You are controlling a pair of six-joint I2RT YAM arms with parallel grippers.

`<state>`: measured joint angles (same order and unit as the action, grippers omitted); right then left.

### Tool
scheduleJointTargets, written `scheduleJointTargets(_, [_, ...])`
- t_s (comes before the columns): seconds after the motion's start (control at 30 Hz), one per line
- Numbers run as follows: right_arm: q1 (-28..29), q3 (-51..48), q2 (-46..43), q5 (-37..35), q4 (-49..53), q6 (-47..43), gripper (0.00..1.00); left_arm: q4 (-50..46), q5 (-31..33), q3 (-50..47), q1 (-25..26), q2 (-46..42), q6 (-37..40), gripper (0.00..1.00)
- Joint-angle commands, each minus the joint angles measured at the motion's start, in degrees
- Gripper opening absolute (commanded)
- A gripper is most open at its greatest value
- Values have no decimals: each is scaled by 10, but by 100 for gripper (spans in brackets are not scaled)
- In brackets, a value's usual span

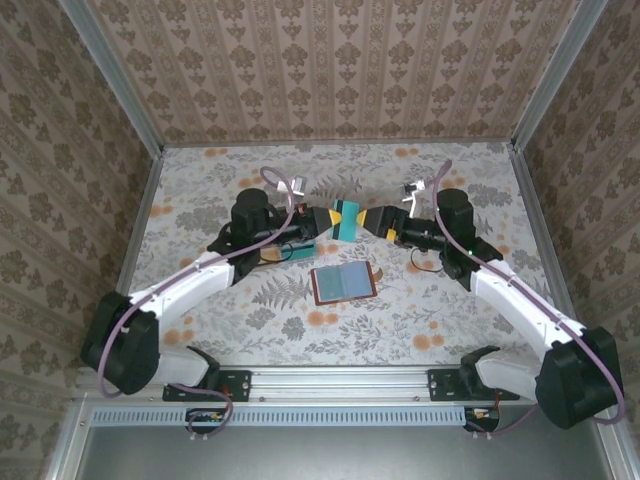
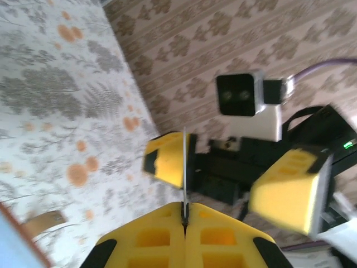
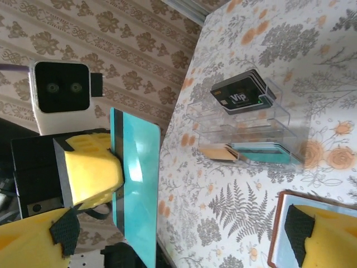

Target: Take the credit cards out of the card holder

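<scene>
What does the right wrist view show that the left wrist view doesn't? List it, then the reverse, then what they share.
Right wrist, not left: the clear card stand holding a black Vip card, and the broad face of the teal card. Left wrist, not right: the right gripper head-on, jaws open, and the card as a thin edge. Both: the left gripper shut on the teal card, a corner of the card holder, the floral table.

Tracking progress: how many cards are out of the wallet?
4: teal card in the left gripper; black Vip card, teal-edged card and tan card in the clear stand. Others may be stacked beneath.
</scene>
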<state>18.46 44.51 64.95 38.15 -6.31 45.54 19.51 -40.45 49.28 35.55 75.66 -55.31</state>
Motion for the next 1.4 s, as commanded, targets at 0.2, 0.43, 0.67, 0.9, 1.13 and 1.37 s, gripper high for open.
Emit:
scheduleJointTargets(0.2, [-2, -9, -73, -71, 99, -72, 100, -456, 189, 118, -1, -56, 421, 0])
scheduleJointTargets(0.43, [4, -31, -116, -109, 104, -95, 100, -474, 274, 105, 21, -58, 682, 0])
scheduleJointTargets(0.67, [4, -42, -147, -138, 123, -122, 100, -495, 329, 122, 30, -13, 848, 0])
scheduleJointTargets(0.9, [4, -41, -146, -153, 131, -132, 100, -484, 424, 124, 53, 54, 979, 0])
scheduleJointTargets(1.13, [4, -37, -144, -165, 143, -140, 100, -459, 433, 123, 53, 104, 1019, 0])
scheduleJointTargets(1.37, [4, -36, -142, -173, 151, -145, 100, -444, 440, 118, 51, 138, 1021, 0])
